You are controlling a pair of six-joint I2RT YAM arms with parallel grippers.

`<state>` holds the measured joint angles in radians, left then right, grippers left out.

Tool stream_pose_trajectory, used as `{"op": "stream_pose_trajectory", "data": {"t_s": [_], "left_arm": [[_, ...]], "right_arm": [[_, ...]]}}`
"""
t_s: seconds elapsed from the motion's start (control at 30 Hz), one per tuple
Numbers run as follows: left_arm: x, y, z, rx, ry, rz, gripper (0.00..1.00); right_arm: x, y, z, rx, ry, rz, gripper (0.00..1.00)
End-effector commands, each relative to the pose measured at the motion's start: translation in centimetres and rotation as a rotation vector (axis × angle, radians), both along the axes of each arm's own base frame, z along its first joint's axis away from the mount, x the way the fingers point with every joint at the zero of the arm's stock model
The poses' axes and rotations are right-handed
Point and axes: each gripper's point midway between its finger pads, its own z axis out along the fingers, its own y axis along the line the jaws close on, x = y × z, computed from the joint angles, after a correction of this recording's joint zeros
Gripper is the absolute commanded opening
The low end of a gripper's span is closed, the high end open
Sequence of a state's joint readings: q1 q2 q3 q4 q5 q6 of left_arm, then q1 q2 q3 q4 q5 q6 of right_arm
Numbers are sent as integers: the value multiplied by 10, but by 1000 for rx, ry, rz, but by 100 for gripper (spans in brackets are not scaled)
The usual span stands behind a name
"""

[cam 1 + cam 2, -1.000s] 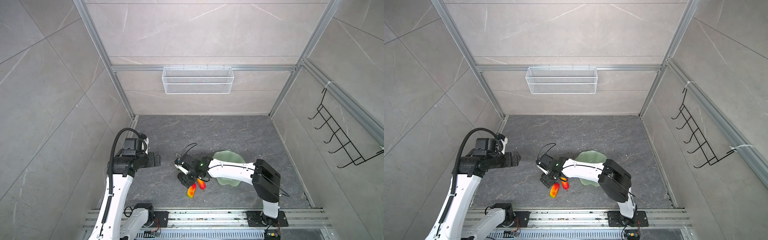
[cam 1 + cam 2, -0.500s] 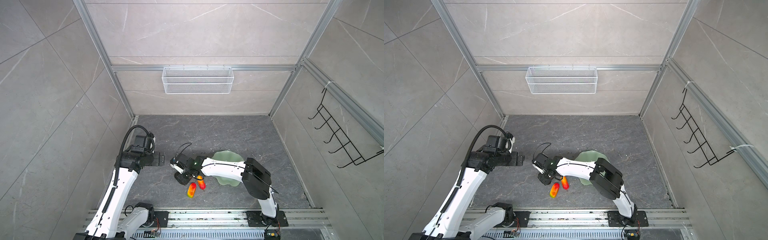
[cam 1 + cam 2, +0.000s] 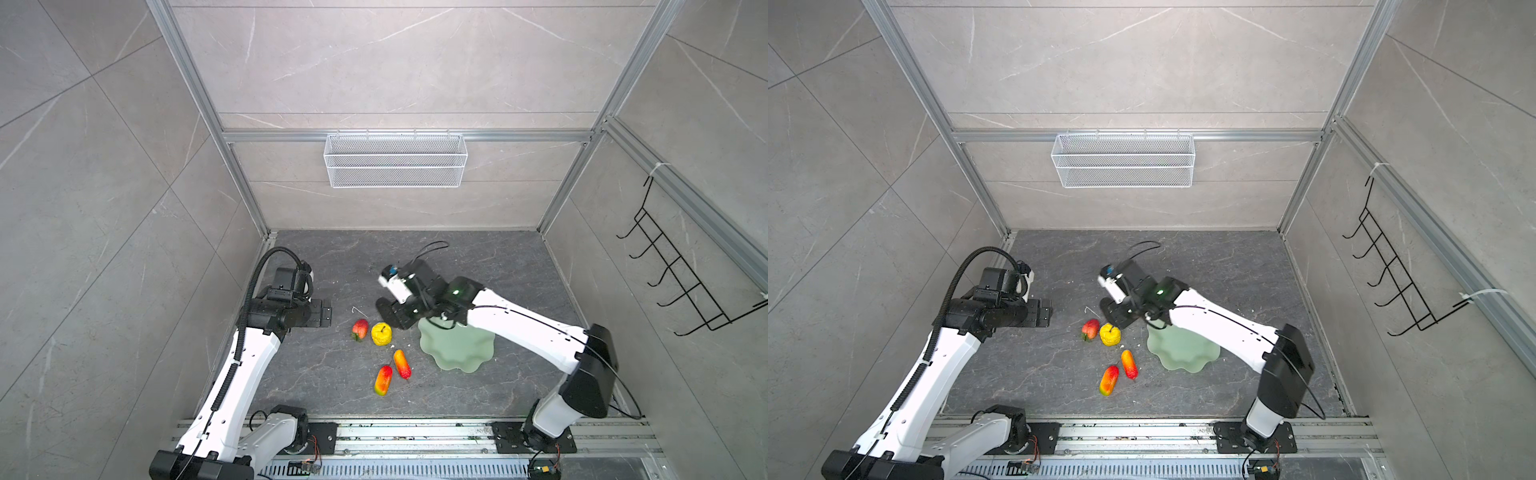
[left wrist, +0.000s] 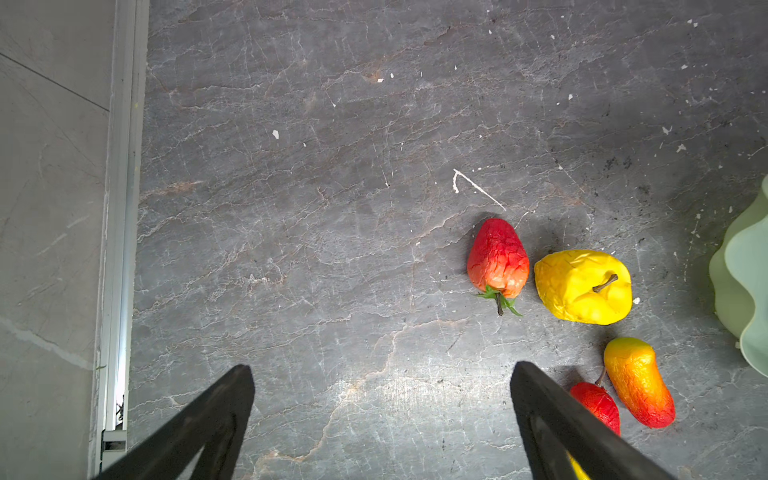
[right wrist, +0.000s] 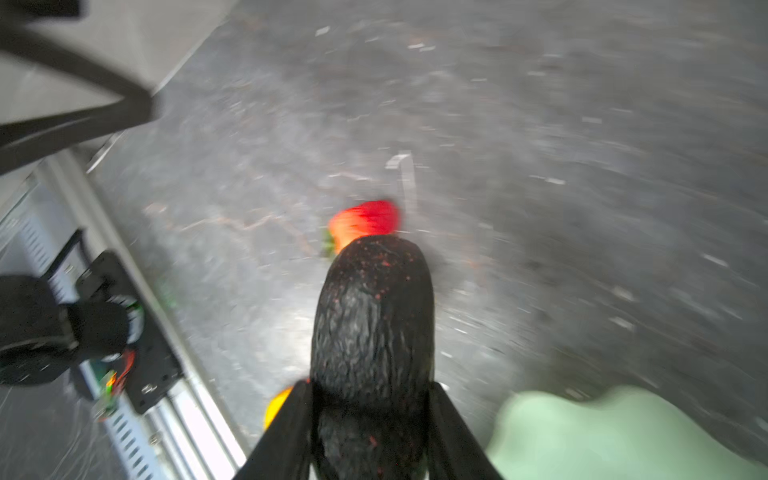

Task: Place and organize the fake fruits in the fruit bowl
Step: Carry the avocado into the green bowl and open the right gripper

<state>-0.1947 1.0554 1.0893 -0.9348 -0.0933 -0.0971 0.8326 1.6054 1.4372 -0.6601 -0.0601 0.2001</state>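
In both top views the right claw (image 3: 394, 315) hangs low over the desk (image 3: 498, 257). The bowl (image 3: 459, 349) is just beside it on the arm's side, and the yellow fruit (image 3: 381, 334) and red fruit (image 3: 360, 329) are just beside it on the other. The two long fruits (image 3: 402, 364) lie farther from the claw, near the bowl's rim. No fruit shows in the bowl. What the claw carries is too dark to tell here.

The left wrist view shows the left claw (image 4: 382, 370) spread wide and empty, with the red and yellow fruits ahead of it on the desk. Their skins are glossy yet creased and dented, so they are probably light, hollow and a little yielding. A gentle pinch across the narrow middle should do.

The right wrist view is blurred. It shows the right claw pinched in on the rear end of the dark fruit (image 5: 372, 316), most of which juts out ahead of the claw. Held so far back, the bumpy fruit may swivel or slip.
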Motion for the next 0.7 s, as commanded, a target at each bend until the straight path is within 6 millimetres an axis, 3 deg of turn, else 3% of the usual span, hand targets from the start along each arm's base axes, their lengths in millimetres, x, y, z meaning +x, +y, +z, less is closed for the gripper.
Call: {"op": "stream_pose_trajectory", "data": {"t_s": [0.0,0.13,0.33,0.67], "left_arm": [[6,-7,6,-20,-28,-37,100],[7,-7,6,-19,-25,-36,100],[7,-8,8,-22,-31,-37,100],[7,-7,9,-17,-27,-33,100]], "right_arm": [[3,-61,-42,-160,65,-154,17],[-1,-100,-72,-240,106,-243,17],[-10,-129,-115,-326,172,-311,15],[-4,-138,-161,-348,250,-371,13]]}}
